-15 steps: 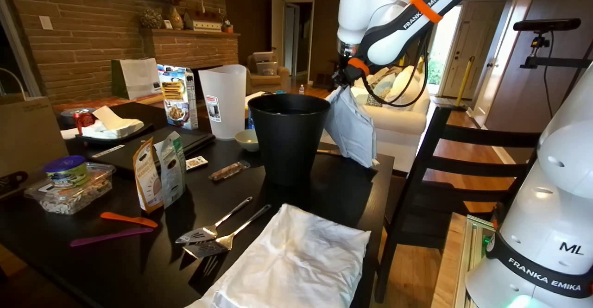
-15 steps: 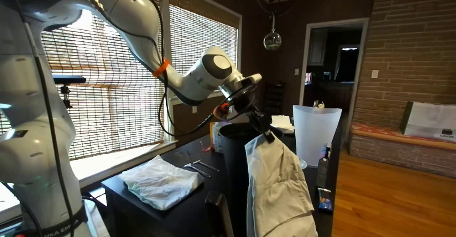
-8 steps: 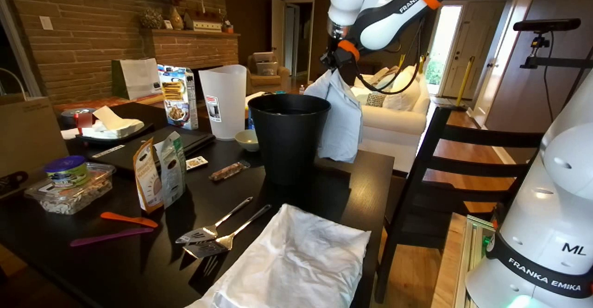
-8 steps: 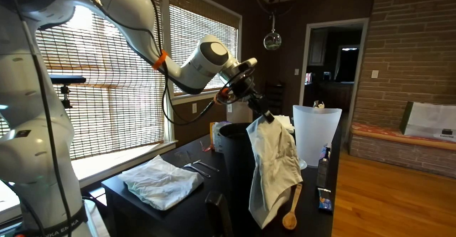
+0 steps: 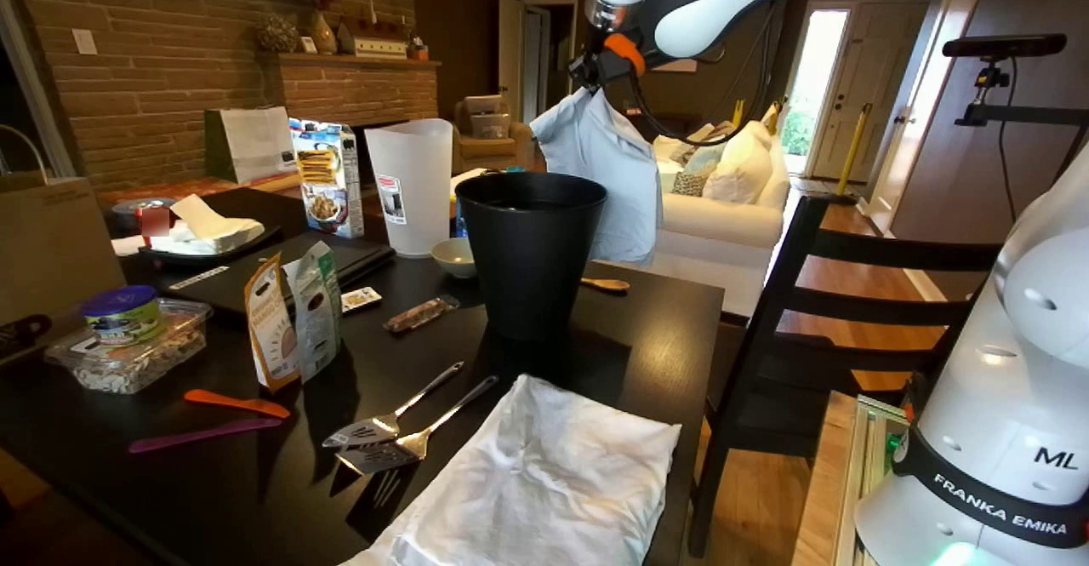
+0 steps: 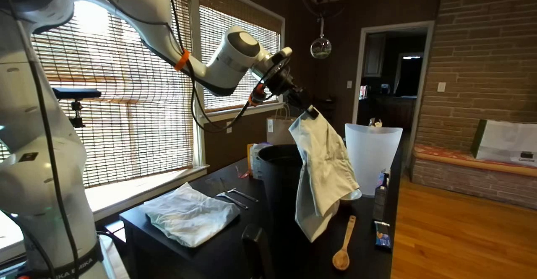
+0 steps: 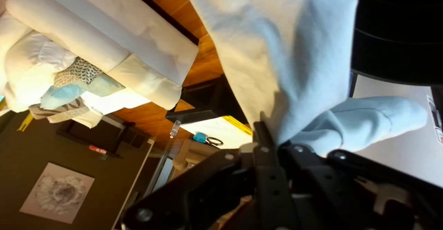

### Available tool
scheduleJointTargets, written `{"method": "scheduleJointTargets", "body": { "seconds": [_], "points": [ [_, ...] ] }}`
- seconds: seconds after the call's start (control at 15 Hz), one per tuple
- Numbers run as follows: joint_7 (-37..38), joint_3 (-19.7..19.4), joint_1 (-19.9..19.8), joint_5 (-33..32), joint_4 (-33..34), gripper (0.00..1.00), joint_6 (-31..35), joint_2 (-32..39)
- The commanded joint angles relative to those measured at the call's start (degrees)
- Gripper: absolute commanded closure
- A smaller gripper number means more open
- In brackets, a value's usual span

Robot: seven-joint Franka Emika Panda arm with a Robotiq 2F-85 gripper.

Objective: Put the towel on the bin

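Table (image 5: 655,345), one bin (image 5: 532,260), one towel (image 5: 617,170) in hand (image 6: 312,112)

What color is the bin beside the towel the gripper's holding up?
Plain black. The bin shows best in an exterior view, where nothing covers its front.

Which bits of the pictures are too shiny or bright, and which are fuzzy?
In an exterior view, the nearest blind has a glaring white patch high up; in an exterior view, light gleams on the tabletop; in the wrist view, the towel and jaws look slightly fuzzy.
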Motion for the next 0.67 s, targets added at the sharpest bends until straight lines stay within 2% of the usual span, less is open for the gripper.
{"method": "scheduleJointTargets", "body": {
  "seconds": [0.0, 0.4, 0.6],
  "points": [
    [-0.5, 0.7, 1.8, 1.4, -0.1, 0.99, -0.5, -1.3],
    [-2.7, 1.3, 4.8, 7.6, -1.7, 0.99, 0.8, -0.5],
    [-3.0, 1.8, 5.4, 8.3, -2.1, 0.99, 1.5, 0.5]
  ]
}}
